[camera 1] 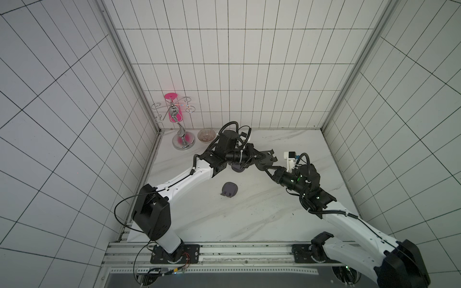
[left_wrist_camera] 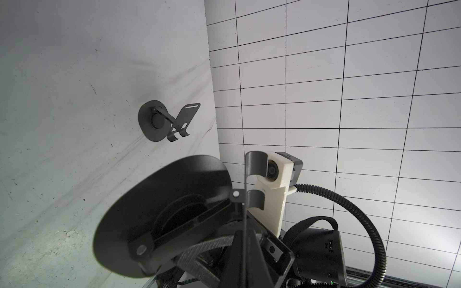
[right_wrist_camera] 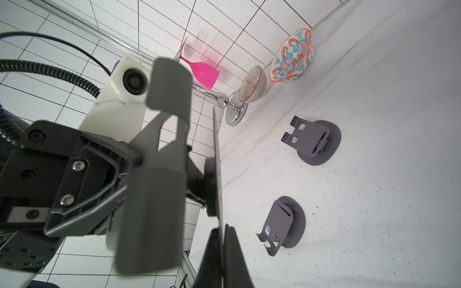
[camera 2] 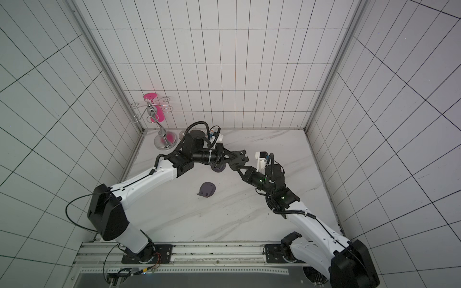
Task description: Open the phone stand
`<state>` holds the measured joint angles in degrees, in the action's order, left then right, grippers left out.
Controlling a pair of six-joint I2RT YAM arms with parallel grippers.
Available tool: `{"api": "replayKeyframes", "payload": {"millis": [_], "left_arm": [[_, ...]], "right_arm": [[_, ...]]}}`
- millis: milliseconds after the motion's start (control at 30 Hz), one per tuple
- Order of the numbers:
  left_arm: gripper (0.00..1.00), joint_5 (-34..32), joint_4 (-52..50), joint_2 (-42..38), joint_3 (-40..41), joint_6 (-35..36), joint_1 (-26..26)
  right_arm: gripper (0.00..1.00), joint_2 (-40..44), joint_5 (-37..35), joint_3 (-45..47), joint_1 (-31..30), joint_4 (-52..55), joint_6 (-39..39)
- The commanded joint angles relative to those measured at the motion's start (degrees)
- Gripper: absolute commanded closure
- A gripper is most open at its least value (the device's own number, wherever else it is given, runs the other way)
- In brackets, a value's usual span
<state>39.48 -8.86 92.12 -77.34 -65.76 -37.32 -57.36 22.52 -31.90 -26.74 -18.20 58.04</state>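
Currently I've got the phone stand (camera 1: 268,160) held above the table (camera 1: 249,219), left gripper (left_wrist_camera: 245,239) pinching its hooked plate (left_wrist_camera: 254,162), right gripper (right_wrist_camera: 223,239) pinching its round base (left_wrist_camera: 162,212); light, stiff, slick metal, I'd guess, so grip the edges firmly.

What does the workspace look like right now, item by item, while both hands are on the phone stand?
Surface: white marbled table, dark specks.
Job's things: held phone stand aloft, plate angled off its base; two spare stands on the table; an opened stand near the side wall.
Clutter: chrome rack with pink glass, striped bowl, fish-pattern bowl, all in the back corner.
Grippers: left hand and right hand both shut on the held phone stand.
Cables: wrist hose arches over the left arm; loose cable loops beside that arm's base.
Surroundings: tiled walls, front rail.
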Motion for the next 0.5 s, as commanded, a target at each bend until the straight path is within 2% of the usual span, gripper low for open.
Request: {"api": "replayKeyframes", "payload": {"millis": [0,467], "left_arm": [[1.00,1.18,8.09,-3.47,-2.12,0.39,3.87],[1.00,2.70,6.51,-3.13,-4.14,1.12,5.63]], "right_arm": [[1.00,-1.02,-8.20,3.86,5.19,12.54,5.78],[1.00,-3.19,-7.12,5.66,7.20,15.38,9.28]]}}
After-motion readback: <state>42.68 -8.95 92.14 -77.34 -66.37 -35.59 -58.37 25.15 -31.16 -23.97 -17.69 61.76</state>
